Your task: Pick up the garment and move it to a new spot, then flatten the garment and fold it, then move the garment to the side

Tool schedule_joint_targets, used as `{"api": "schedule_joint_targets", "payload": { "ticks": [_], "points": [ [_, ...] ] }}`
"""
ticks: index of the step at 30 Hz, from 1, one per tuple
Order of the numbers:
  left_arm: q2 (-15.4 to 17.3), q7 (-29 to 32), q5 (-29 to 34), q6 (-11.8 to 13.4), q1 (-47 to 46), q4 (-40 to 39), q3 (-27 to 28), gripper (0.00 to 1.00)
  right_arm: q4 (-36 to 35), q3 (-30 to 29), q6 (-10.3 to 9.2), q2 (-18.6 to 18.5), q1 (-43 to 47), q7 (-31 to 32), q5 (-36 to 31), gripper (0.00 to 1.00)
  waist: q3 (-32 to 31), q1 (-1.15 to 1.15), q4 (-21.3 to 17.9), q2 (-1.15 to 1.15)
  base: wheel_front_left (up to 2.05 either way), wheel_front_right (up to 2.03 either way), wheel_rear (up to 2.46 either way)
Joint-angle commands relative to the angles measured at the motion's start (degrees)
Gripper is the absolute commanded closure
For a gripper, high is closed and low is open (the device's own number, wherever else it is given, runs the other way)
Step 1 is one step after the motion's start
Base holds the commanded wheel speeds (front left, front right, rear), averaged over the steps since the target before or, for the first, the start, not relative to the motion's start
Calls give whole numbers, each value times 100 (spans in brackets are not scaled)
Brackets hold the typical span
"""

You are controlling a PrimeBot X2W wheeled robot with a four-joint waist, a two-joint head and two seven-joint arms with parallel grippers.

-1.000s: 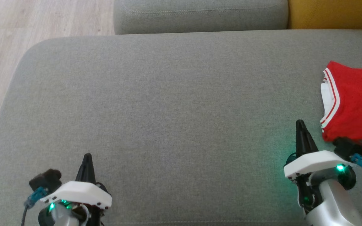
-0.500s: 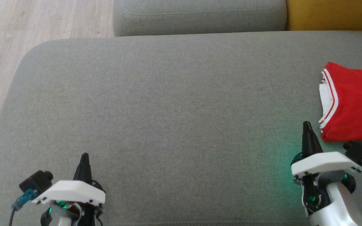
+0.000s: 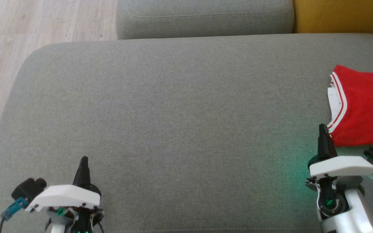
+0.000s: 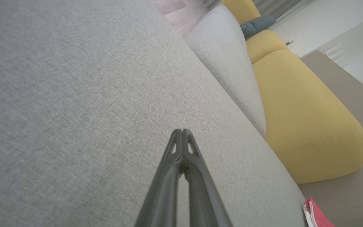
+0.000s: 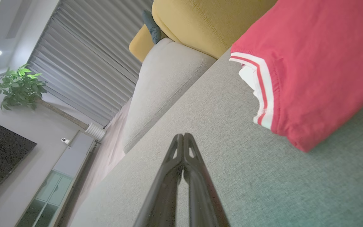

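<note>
The garment (image 3: pixel 364 106) is red with red-and-white striped trim and lies folded at the right edge of the grey cushion (image 3: pixel 173 110). It also shows large in the right wrist view as the garment (image 5: pixel 320 63), and as a small corner of the garment (image 4: pixel 315 216) in the left wrist view. My right gripper (image 3: pixel 322 127) is shut and empty, its tip just left of the garment's near corner. My left gripper (image 3: pixel 83 160) is shut and empty at the lower left, over bare cushion. The tips meet in both wrist views: left gripper (image 4: pixel 181 130), right gripper (image 5: pixel 183 135).
A second grey cushion (image 3: pixel 206 16) lies behind the first, with a yellow one (image 3: pixel 345 16) to its right. Wooden floor (image 3: pixel 28 26) runs along the left. A plant (image 5: pixel 19 86), blinds and a dark screen show in the right wrist view.
The left gripper has shifted slightly left in the head view, the right one shifting right, toward the garment's near corner. The picture has shifted slightly. The garment lies as before.
</note>
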Motion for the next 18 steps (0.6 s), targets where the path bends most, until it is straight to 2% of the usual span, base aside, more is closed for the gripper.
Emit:
{"api": "schedule_joint_targets", "payload": {
  "ticks": [1,18],
  "points": [
    [58,49,-179,-75,-280,-213,151,100,-265,27,18,-22,-88,38,205,100,-5,0,-2,0,0,0,0],
    [69,353,-1301,-258,-303,-334,368,100,-612,-100,24,-25,98,342,1431,100,-61,0,-23,0,0,0,0]
  ]
}}
